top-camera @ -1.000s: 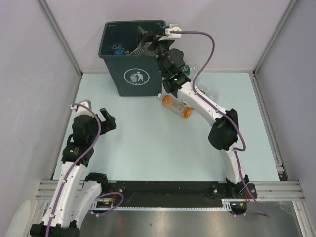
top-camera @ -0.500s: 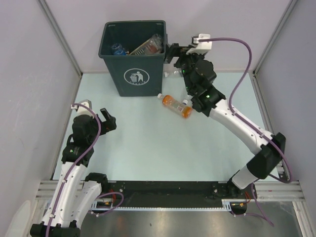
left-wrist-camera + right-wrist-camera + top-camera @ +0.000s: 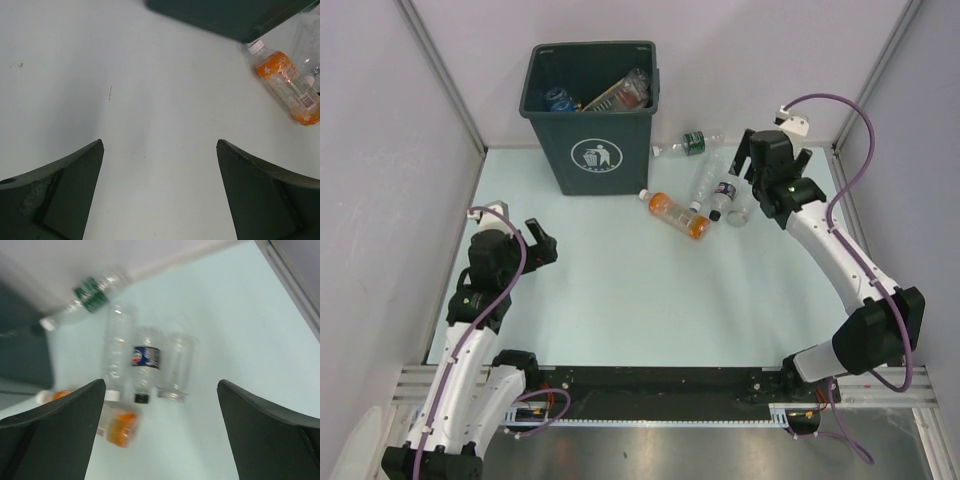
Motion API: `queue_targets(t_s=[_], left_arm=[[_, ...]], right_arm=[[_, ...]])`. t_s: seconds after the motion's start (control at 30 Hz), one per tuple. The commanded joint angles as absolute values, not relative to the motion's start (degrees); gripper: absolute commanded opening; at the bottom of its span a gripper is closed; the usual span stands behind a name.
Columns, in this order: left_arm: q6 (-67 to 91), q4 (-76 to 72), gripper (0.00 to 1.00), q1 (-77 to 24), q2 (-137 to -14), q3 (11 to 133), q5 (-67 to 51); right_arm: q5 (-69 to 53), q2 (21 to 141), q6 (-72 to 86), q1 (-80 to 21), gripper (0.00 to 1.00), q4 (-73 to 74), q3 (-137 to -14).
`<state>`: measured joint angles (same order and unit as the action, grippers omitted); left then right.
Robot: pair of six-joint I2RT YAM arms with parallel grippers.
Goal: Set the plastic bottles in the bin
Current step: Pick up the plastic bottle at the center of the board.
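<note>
**benchrat:** So what are the fingers up to on each arm?

**yam_fan:** Both sets are spread wide with nothing in them. The right fingers (image 3: 55, 435) hang over a little cluster lying on the pale blue-green desk (image 3: 620, 290). There's a clear plastic bottle with a blue label and black cap (image 3: 145, 362), a clear white-capped bottle (image 3: 116, 347) just beside it on one side, and a clear bottle with no label (image 3: 175, 367) on the other. The left fingers (image 3: 55, 195) are over bare desk, well apart from all that.

**benchrat:** And the rest of the bottles?

**yam_fan:** A clear bottle with an orange label and a white cap (image 3: 677, 214) lies near the cluster, just in front of the bin's right corner. A clear bottle with a green label (image 3: 692, 143) is on its side by the back wall. The tall dark green-grey plastic bin with the white litter pictogram (image 3: 590, 150) stands upright at the far left of the desk, with several bottles piled inside (image 3: 620, 92).
</note>
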<state>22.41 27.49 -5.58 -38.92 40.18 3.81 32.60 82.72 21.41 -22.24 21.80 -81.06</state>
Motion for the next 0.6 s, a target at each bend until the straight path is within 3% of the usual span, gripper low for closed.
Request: queue_targets(t_s=[0.0, 0.57], left_arm=[[22.2, 24.9, 1.00, -4.8, -39.2, 40.4, 2.4], [22.2, 25.0, 1.00, -4.6, -39.5, 40.3, 2.0]], right_arm=[[34.1, 83.1, 26.3, -19.2, 1.00, 30.3, -80.1], [17.5, 102.7, 32.0, -9.0, 1.00, 22.9, -78.3]])
